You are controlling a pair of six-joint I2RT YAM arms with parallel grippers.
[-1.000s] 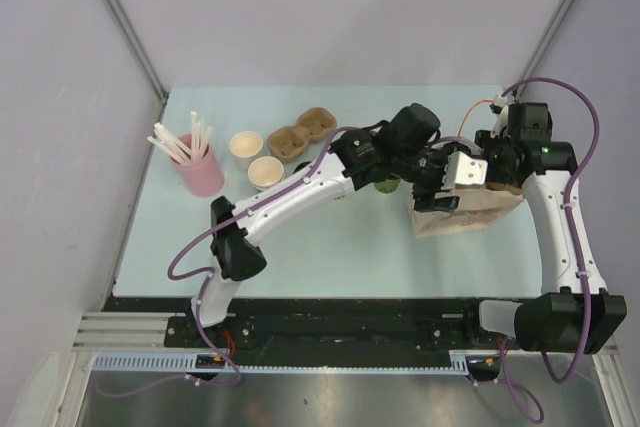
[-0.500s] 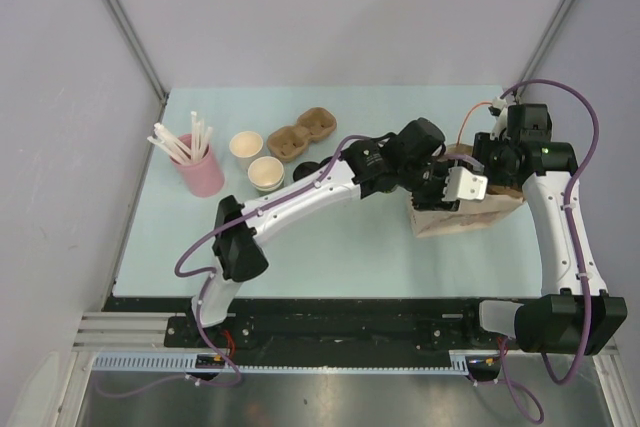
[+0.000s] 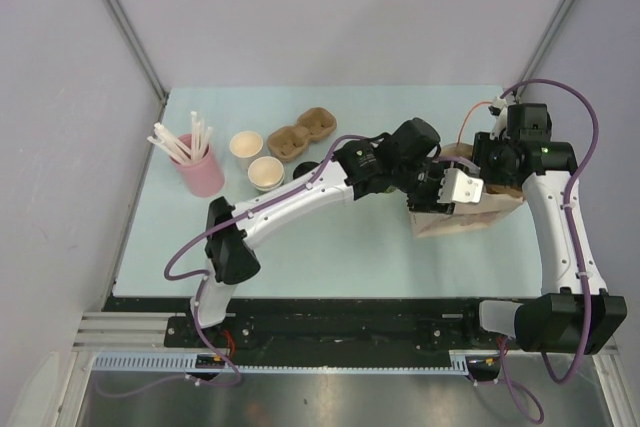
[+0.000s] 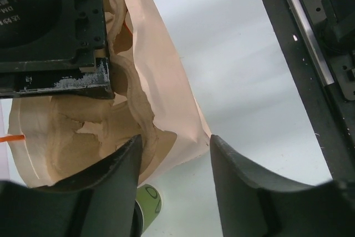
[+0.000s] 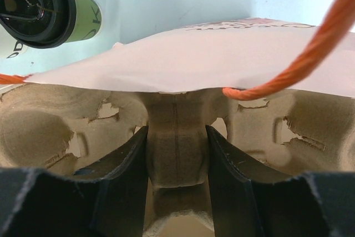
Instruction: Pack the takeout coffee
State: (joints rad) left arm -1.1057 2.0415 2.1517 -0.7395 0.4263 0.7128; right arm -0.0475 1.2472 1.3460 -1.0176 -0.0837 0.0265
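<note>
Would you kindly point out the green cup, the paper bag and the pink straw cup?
green cup (image 5: 83,18), right wrist view, green side wall.
paper bag (image 5: 222,54), right wrist view, outer panel.
pink straw cup (image 3: 205,179), top external view, pink wall.

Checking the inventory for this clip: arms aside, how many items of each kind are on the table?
Black-lidded cups: 2 (green; the other mostly hidden behind the left arm)
Open paper cups: 2
Pink cup of straws: 1
Cardboard carriers: 2 (one loose, one inside the bag)
Paper bag: 1
Total: 8
</note>
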